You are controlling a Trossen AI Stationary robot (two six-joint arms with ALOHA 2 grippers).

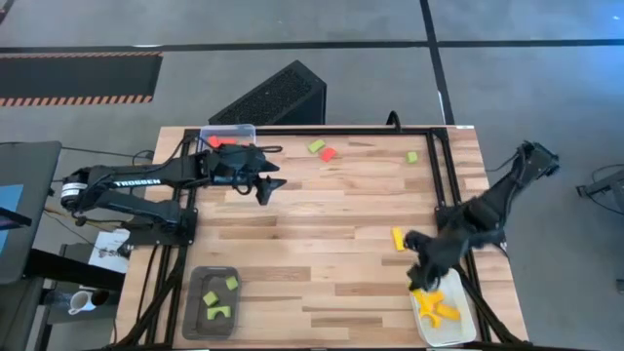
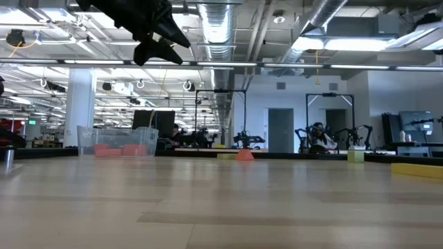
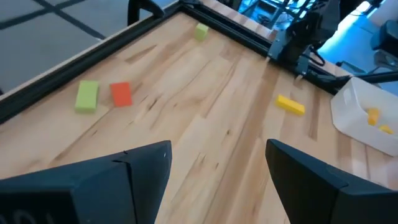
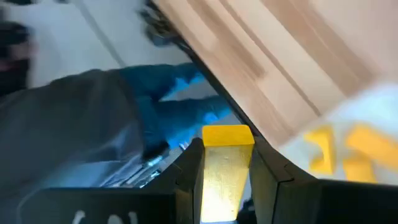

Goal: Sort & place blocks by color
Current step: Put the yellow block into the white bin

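My right gripper (image 1: 419, 283) is shut on a yellow block (image 4: 227, 171), just above the far edge of the white tray (image 1: 458, 327), which holds several yellow blocks (image 1: 439, 308). My left gripper (image 1: 265, 187) hangs open and empty above the table's far left, near the clear tray (image 1: 244, 131) with red blocks (image 1: 222, 142). Loose on the table lie a green block (image 1: 316, 146), a red block (image 1: 328, 153), another green block (image 1: 412, 156) and a yellow block (image 1: 398, 239). The dark grey tray (image 1: 195, 312) holds green blocks. My right gripper pinches the yellow block by its two long sides (image 4: 205, 180) between the two fingers (image 4: 189, 171). The fingers lie along the block, and its free end (image 4: 227, 134) reaches to the fingertips. The block is lifted clear, above the white tray's edge.
A black frame rail (image 1: 444, 166) runs along the table's far and right sides. Bare wood lies across the table's middle between the trays. In the left wrist view the loose green (image 3: 87, 96), red (image 3: 121, 93) and yellow (image 3: 290, 104) blocks lie ahead of my left gripper.
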